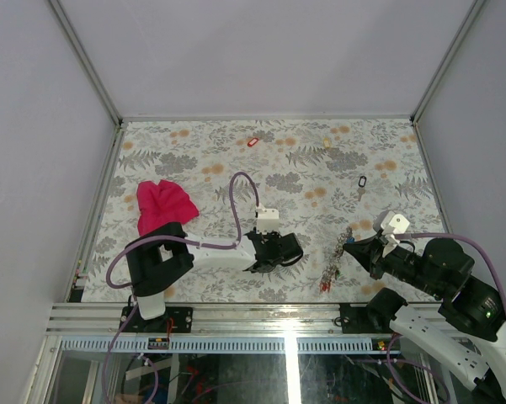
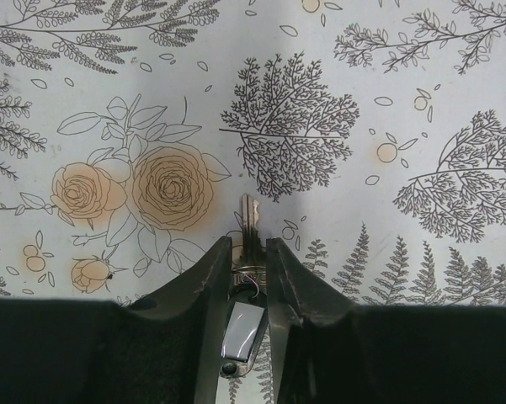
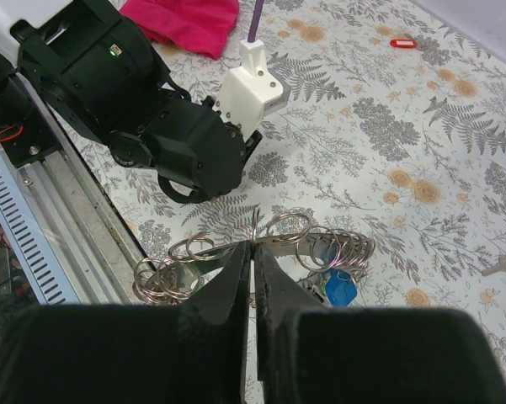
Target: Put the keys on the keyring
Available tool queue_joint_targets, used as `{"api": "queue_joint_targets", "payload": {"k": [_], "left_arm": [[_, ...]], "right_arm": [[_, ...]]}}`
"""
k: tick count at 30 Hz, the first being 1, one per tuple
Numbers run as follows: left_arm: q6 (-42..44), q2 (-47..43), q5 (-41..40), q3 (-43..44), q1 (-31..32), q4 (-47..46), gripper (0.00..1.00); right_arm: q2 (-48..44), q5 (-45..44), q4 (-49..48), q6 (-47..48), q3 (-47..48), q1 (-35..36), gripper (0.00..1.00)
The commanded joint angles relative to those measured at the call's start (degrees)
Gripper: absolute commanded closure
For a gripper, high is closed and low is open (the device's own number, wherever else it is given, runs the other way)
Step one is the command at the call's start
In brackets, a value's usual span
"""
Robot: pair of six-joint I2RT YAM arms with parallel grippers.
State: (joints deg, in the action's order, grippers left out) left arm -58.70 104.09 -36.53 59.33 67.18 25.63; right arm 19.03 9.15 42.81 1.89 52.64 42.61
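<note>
Quick status from my end. The right gripper (image 3: 253,250) is pinched shut on the thin wire of the keyring (image 3: 313,244), holding it on edge at the near right of the table (image 1: 320,168). Its small split rings and a blue tag (image 3: 341,289) hang off it. I'd guess it's held on edge so the wire can be reached from the side, which wouldn't work with it lying flat. I can't tell if its lower edge touches the table.

The left gripper (image 2: 246,248) is clamped on a key (image 2: 250,217), with the blade poking out past the fingertips, low over the floral print. It sits near centre, left of the ring and clearly apart from it. The key's head is buried between the fingers, so lining up its hole looks fiddly.

Three more are loose further out: a red-tagged key (image 1: 253,141), a cream-tagged key (image 1: 328,143) and a black-tagged key (image 1: 362,183). The magenta cloth (image 1: 164,206) is off to the left, out of the way.
</note>
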Motion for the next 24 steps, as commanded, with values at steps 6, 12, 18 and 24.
{"api": "queue_joint_targets", "payload": {"k": [6,12,18,24], "left_arm": [[4.44,0.68,0.05,-1.68,0.57,1.23,0.78],[5.2,-1.93,-1.88,-1.95,0.56,1.8,0.67],[2.98,-4.54,-3.05,-2.23,1.1,4.51,0.56],[0.58,-5.1,-2.45,-1.98,2.02,5.08,0.56]], "right_arm": [[-0.31,0.88,-5.62,-0.47,0.95,0.27,1.0],[-0.4,0.87,-5.45,-0.58,0.97,0.24,1.0],[-0.26,1.22,-5.89,-0.43,0.47,0.22,1.0],[-0.33,1.39,-5.83,-0.33,0.19,0.28,1.0]]}}
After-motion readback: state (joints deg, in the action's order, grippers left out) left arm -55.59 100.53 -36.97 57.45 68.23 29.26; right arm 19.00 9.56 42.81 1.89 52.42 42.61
